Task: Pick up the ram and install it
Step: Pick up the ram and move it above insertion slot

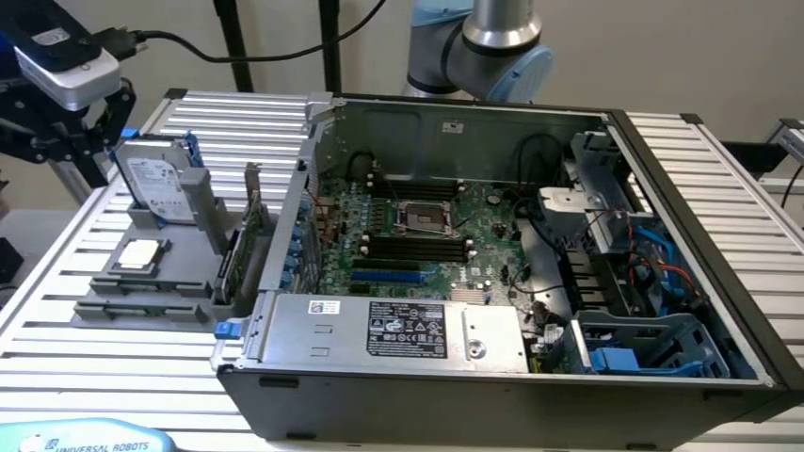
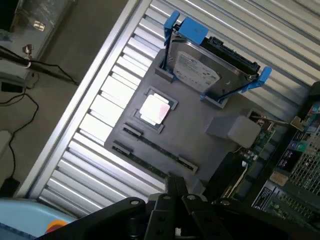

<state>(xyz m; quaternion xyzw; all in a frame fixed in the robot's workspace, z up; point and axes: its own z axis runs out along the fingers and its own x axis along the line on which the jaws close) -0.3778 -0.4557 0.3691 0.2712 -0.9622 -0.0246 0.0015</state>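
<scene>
Grey plastic tray (image 2: 200, 130) beneath my black gripper (image 2: 175, 184), jaws shut on nothing; lowered so, it could strike the thin dark-green ram stick (image 2: 157, 148), not straddle it.

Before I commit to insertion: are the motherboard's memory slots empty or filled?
Apparently empty: the long black slots beside the CPU socket show bare dark channels, nothing standing in them.

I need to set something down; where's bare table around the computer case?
Bare table slats: camera-side of the grey holder, and beside the computer case on the exterior view's right. Crowded: the holder and inside the case.
</scene>
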